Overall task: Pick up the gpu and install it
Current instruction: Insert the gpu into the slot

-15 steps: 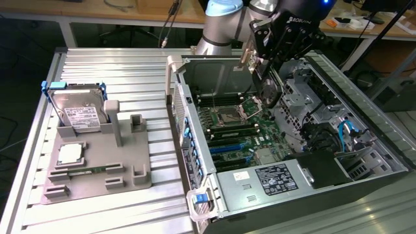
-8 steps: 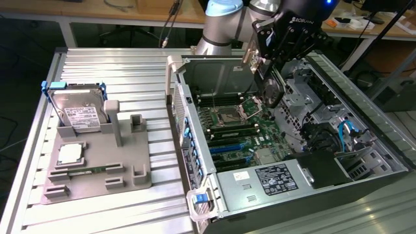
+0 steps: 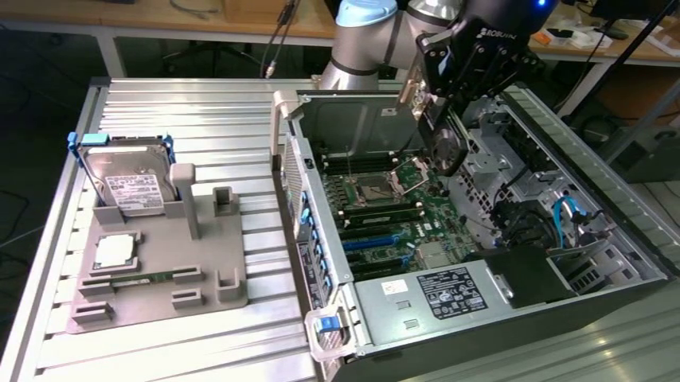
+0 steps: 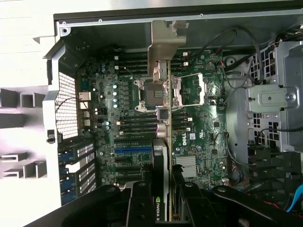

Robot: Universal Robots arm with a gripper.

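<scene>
**Item and position.** The gpu [image 4: 164,123] hangs on edge above the open computer case [image 3: 318,199]. It is above the motherboard [image 3: 399,208], near the CPU socket [image 3: 380,189], and appears clear of the board and not seated. The tool [image 3: 444,89] is clamped on the card, with one finger against each flat face.

**Hazards, as judged.**
- The hold is on a thin, smooth board. A knock on entry could make the card twist or slip between the fingers.
- The card sits over the socket region rather than the expansion slots [image 4: 132,152]. If the edge connector misses the slot line, it would land on exposed components.
- The bracket [image 4: 163,45] leads the card and could catch the plain side wall of the case, tilting the board.
- The blue cables [image 3: 566,213] lie well apart from the card and pose little risk.

**Materials and shapes.**
- The card is long, flat and rectangular, with a dark board and a folded bracket of dull silvery sheet metal.
- The motherboard is green and densely populated, with black and blue plastic slots in parallel rows.
- The case is grey pressed steel with hard edges.
- Outside the case, a silver hard drive [image 3: 127,181] in a blue frame stands upright in a moulded grey fixture [image 3: 202,274].
- The fixture sits on a ribbed metal tabletop [image 3: 170,103].
</scene>
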